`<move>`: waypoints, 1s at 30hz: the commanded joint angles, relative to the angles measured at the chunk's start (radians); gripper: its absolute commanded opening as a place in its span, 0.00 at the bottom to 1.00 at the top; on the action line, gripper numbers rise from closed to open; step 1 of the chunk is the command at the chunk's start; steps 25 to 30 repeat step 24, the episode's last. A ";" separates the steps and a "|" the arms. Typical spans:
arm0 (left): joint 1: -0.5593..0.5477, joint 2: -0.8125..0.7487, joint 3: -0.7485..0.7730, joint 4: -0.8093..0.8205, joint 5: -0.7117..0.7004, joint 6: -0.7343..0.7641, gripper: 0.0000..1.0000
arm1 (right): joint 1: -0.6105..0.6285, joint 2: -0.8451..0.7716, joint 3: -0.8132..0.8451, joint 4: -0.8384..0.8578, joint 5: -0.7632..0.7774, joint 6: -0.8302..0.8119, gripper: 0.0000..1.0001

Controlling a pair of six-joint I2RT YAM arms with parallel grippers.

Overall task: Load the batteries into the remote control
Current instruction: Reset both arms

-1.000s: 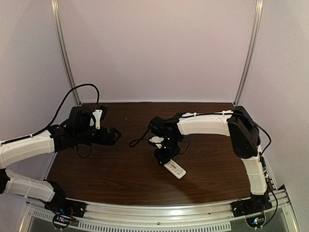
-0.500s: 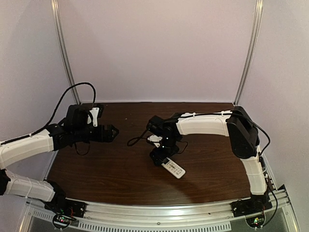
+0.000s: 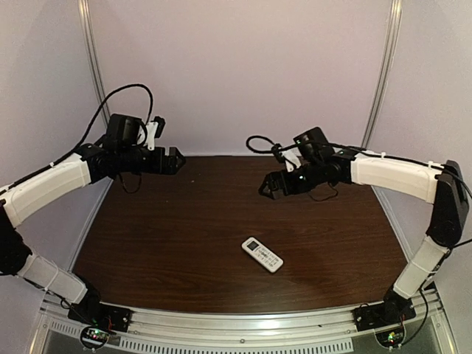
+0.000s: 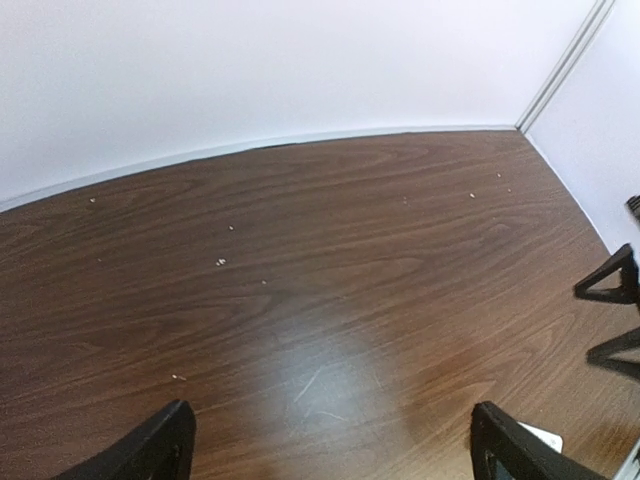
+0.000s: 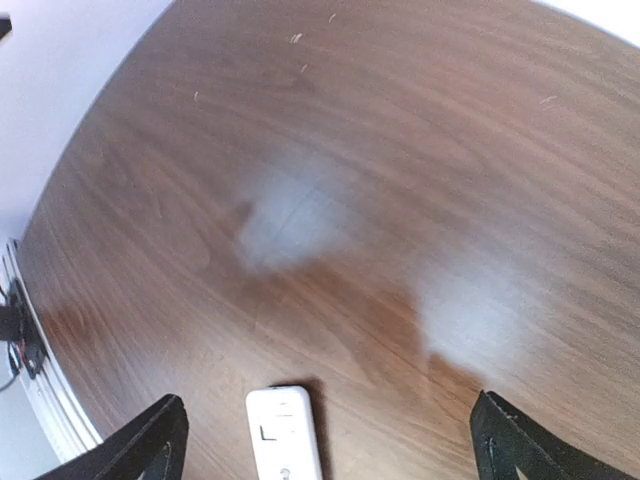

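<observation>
Both arms have risen, the right one off the remote control (image 3: 262, 254), left gripper (image 3: 177, 160) and right gripper (image 3: 268, 187) spread empty; I presume batteries loaded.

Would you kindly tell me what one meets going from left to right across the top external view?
In order: left arm's base → left claw → remote control → right arm's base.

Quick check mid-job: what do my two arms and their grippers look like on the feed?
The left arm and right arm have white shells on the long links and black joints. The left gripper and right gripper are black and two-fingered, with wedge-shaped fingers. A black cable loops above the left wrist. A second cable curls by the right wrist.
</observation>
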 commanded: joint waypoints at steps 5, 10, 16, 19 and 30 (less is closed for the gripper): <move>0.094 0.062 0.009 -0.048 0.012 0.056 0.97 | -0.300 -0.324 -0.381 0.338 -0.099 0.060 1.00; 0.104 0.063 -0.107 0.003 0.010 0.035 0.97 | -0.401 -0.433 -0.541 0.405 -0.117 0.059 1.00; 0.104 0.062 -0.254 0.108 0.045 -0.038 0.97 | -0.417 -0.477 -0.685 0.497 -0.126 0.080 1.00; 0.104 0.070 -0.282 0.133 0.038 -0.049 0.97 | -0.417 -0.488 -0.713 0.523 -0.122 0.084 1.00; 0.104 0.064 -0.257 0.124 0.012 -0.039 0.97 | -0.418 -0.493 -0.697 0.526 -0.111 0.077 1.00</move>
